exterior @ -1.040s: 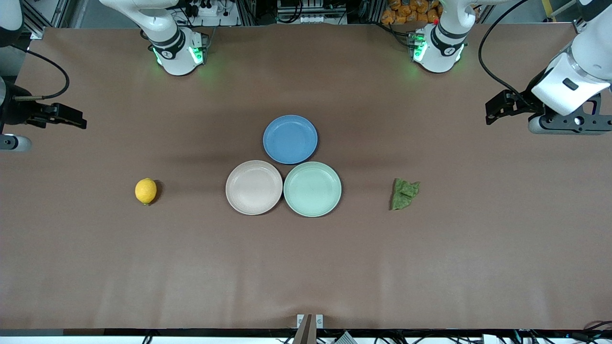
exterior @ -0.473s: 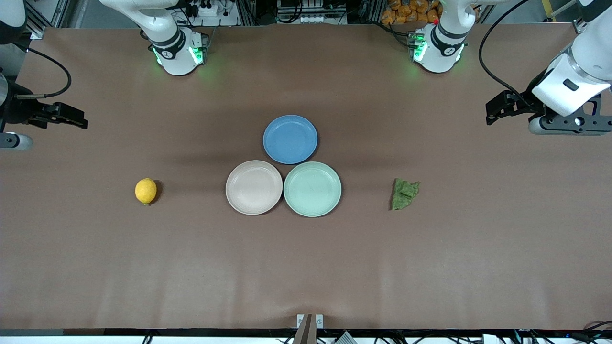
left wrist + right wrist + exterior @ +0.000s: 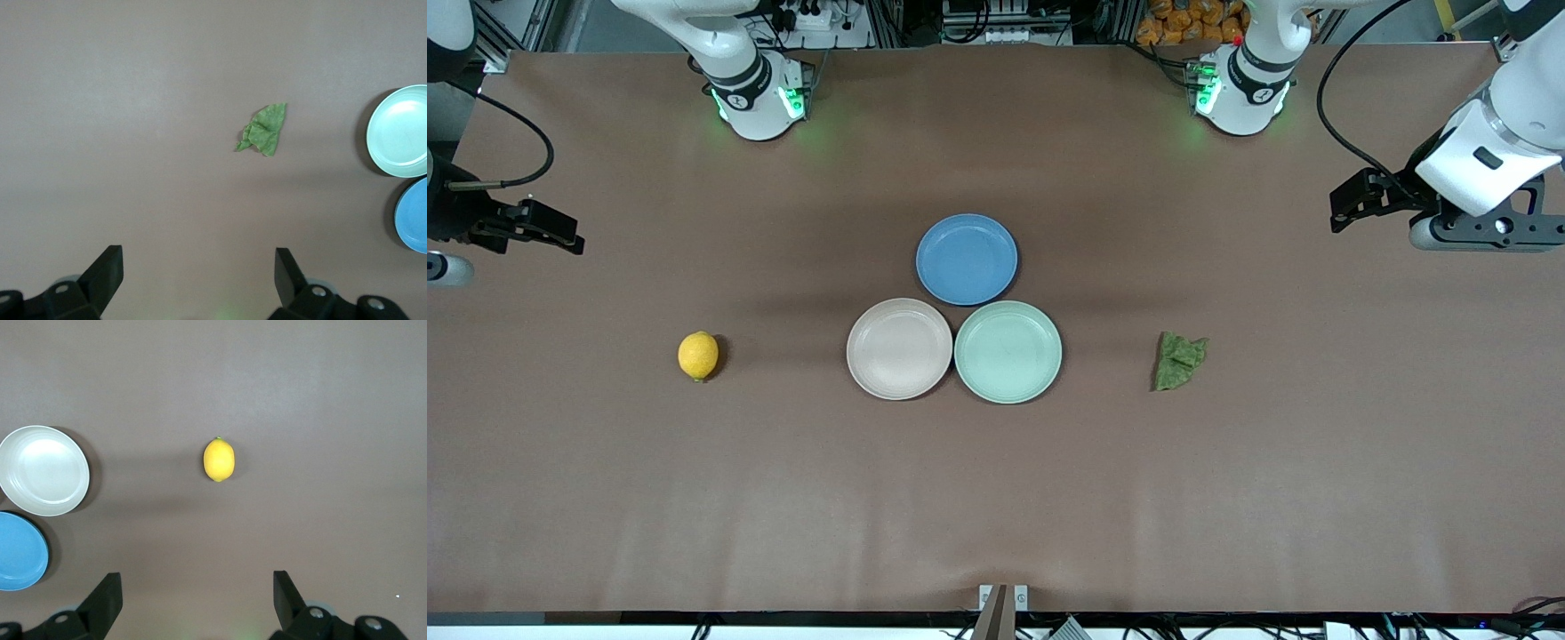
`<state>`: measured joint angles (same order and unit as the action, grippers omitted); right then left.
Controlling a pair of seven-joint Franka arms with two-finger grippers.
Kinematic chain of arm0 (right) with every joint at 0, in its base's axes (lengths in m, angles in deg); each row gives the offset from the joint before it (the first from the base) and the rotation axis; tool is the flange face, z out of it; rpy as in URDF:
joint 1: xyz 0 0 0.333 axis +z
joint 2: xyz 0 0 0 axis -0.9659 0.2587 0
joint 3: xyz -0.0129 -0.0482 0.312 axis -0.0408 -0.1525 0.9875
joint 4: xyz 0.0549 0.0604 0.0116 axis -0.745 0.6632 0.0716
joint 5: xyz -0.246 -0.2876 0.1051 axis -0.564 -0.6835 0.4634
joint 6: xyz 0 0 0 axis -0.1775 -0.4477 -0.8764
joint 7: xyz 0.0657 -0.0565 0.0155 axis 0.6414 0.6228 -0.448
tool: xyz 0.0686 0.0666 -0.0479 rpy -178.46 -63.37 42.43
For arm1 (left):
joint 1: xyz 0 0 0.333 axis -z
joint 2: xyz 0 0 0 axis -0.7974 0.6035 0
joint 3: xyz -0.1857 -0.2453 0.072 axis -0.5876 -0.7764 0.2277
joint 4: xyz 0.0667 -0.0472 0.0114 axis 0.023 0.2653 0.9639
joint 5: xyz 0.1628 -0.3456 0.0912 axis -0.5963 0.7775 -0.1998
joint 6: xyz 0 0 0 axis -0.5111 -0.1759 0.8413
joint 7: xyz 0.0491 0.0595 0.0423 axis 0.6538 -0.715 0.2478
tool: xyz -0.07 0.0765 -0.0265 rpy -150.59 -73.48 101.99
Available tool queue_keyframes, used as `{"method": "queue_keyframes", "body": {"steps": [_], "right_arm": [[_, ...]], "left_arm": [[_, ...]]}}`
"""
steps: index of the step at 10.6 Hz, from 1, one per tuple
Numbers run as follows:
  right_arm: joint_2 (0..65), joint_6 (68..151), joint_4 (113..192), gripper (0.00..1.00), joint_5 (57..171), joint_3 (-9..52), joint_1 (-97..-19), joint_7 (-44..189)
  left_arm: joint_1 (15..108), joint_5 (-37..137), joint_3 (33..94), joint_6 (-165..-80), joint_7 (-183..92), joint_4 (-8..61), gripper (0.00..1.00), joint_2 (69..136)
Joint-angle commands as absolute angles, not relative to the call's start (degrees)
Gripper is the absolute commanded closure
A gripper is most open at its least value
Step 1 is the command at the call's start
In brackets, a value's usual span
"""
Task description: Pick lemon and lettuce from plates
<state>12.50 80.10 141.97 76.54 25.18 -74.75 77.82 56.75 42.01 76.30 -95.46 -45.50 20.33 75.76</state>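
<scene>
The lemon lies on the bare table toward the right arm's end, apart from the plates; it also shows in the right wrist view. The lettuce lies on the table toward the left arm's end and shows in the left wrist view. The beige-pink plate and the mint green plate sit side by side mid-table, both empty. My right gripper is open and empty, high over its end of the table. My left gripper is open and empty, high over its end.
An empty blue plate touches the two other plates, farther from the front camera. The brown table is bare around the lemon and the lettuce. The arm bases stand along the table's edge farthest from the camera.
My right gripper has shifted slightly toward the front camera. The left arm, the lemon, the lettuce and the plates have not moved.
</scene>
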Motion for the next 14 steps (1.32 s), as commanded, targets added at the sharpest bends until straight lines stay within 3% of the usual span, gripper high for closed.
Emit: {"method": "queue_keyframes", "body": {"steps": [1,14], "right_arm": [[10.8,81.3,143.4,0.00,76.7,25.2,-74.7,78.9],[11.2,81.3,142.3,0.00,76.2,25.7,-74.2,78.8]], "left_arm": [[56.7,42.8,76.1,-94.4,-45.9,19.2,0.00,76.1],[56.3,42.7,76.3,-94.4,-46.6,19.1,0.00,76.0]]}}
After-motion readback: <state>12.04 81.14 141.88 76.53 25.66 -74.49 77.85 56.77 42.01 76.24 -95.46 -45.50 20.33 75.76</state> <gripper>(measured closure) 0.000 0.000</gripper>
